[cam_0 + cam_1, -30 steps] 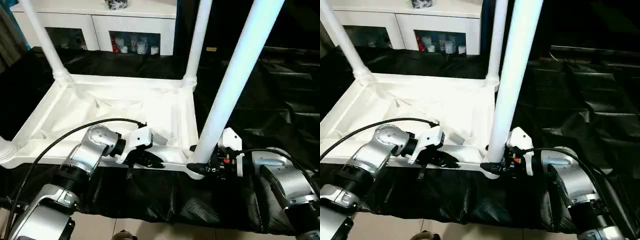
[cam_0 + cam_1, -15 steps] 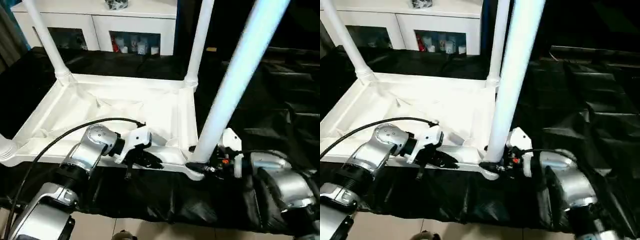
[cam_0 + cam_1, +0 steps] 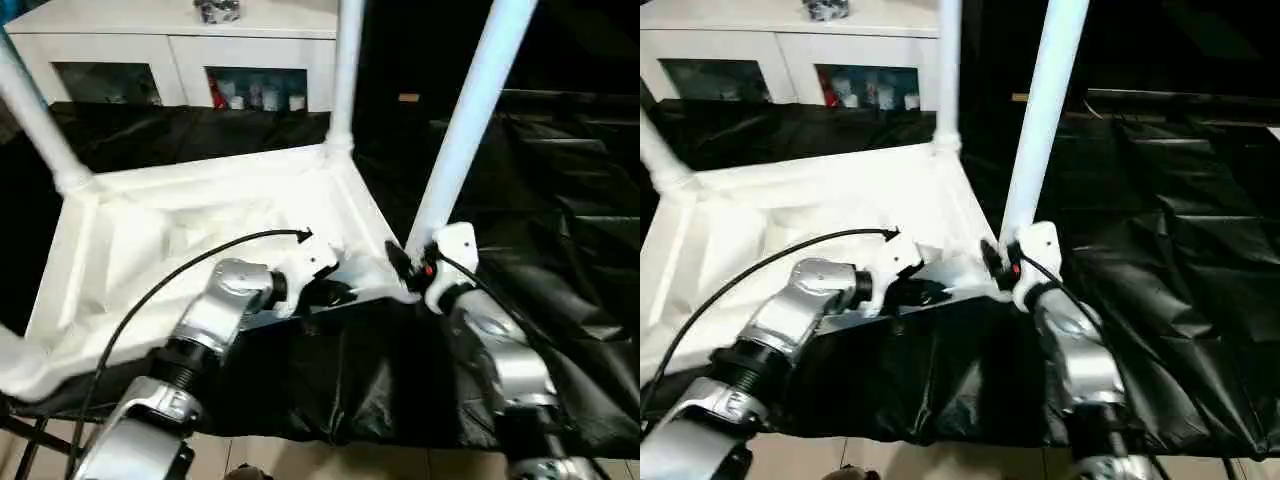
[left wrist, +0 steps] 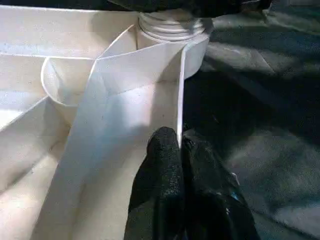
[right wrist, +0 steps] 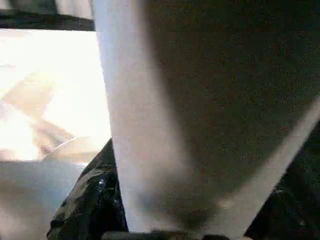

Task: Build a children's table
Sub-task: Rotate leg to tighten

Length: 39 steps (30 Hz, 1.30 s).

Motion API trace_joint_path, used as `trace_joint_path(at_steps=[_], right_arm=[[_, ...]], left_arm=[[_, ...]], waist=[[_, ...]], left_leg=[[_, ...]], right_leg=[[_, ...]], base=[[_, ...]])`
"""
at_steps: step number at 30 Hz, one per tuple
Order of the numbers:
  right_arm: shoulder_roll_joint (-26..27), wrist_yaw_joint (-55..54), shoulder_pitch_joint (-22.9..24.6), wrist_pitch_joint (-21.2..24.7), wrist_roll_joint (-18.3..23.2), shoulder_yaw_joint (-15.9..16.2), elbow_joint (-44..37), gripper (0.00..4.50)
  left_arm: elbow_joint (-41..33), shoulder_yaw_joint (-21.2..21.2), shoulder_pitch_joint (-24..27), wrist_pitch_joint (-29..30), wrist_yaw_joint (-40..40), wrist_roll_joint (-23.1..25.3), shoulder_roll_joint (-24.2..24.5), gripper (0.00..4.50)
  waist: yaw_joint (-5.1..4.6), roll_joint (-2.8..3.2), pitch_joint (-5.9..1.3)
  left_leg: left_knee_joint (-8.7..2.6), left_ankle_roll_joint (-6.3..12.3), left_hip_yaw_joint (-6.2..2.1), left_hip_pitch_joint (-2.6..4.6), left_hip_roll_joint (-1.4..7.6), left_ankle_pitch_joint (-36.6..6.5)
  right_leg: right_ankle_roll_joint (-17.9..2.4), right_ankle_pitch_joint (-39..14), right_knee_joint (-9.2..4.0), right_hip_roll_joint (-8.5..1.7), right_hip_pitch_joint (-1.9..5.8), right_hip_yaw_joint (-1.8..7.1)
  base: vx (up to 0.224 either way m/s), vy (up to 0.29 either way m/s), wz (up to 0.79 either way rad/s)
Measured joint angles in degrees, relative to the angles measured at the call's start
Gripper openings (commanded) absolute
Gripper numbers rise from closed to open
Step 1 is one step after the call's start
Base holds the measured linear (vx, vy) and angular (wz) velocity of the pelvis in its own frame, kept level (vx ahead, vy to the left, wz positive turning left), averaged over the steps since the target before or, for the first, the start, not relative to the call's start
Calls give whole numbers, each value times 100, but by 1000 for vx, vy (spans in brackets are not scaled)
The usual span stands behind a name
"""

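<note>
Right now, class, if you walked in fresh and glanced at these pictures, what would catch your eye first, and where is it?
First, the upturned white tabletop on black sheeting, its long white legs pointing up from the corner sockets. Next, the two silver arms reaching in at its near edge: the left gripper pinches the tabletop's rim, and the right gripper sits at the base of the nearest leg. Behind stands a white cabinet with glass fronts.

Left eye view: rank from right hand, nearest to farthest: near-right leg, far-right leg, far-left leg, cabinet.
From the right hand:
1. Near-right leg, right at the hand.
2. Far-right leg, at the back corner.
3. Far-left leg, across the tabletop.
4. Cabinet, behind all.
</note>
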Motion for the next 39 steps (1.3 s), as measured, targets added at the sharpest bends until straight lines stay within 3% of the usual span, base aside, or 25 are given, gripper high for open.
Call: trace_joint_path(at_steps=[1, 4, 8, 12, 17, 24, 32, 39], right_arm=[[22, -51, -25, -26, -18, 0, 24, 269], [117, -29, -56, -64, 34, -62, 77, 271], [20, 344, -38, -49, 46, -68, 37, 315], [-363, 1040, 127, -21, 163, 179, -170, 352], [-767, 1829, 249, 37, 306, 343, -358, 352], [-1780, 3977, 526, 275, 895, 664, -794, 329], [-2061, 4759, 473, 240, 969, 854, -791, 266], [-2162, 5034, 365, 293, 1064, 943, -762, 241]], left_arm=[[-25, -2, 15, 0, 35, 9, -6, 0], [-198, -1, 126, 11, 52, 52, 1, 0], [-278, 2, 155, 32, -49, 32, 50, 0], [-429, -43, 217, 38, -316, -101, 253, 0], [-440, -39, 218, -33, -701, -203, 456, 0], [-242, -142, 126, -336, -1835, -444, 908, 0], [26, -277, -65, -561, -2397, -463, 1101, 0], [168, -282, -129, -662, -2566, -471, 1135, 0]], waist=[[-5, 1, -1], [-9, 2, -1], [-23, 2, 0], [-22, 2, 0], [-21, 4, 3], [26, -3, 11], [76, -1, 12], [107, -2, 13]], left_leg=[[-5, 0, 0, 2, -3, 0], [-25, 0, 0, 0, -24, 0], [-29, 1, -1, -1, -47, 0], [-33, 3, -2, -2, -47, -1], [-40, 5, -3, -8, -45, -1], [-29, 16, -6, -9, -45, -1], [-13, 16, -6, -28, -45, 0], [-12, 28, -6, -44, -43, 7]], right_leg=[[1, 0, -3, 0, -1, 5], [8, -4, -5, 3, -1, 40], [4, 1, -5, 4, -9, 75], [10, -4, -5, 6, -12, 77], [7, -9, -6, 11, -21, 76], [5, -7, -21, 10, -19, 74], [4, -6, -18, 7, -17, 75], [4, -6, -15, 7, -22, 72]], base=[[0, 0, 0], [0, 0, 0], [0, 0, 0], [0, 0, 0], [0, 0, 0], [0, 0, 0], [0, 0, 0], [0, 0, 0]])
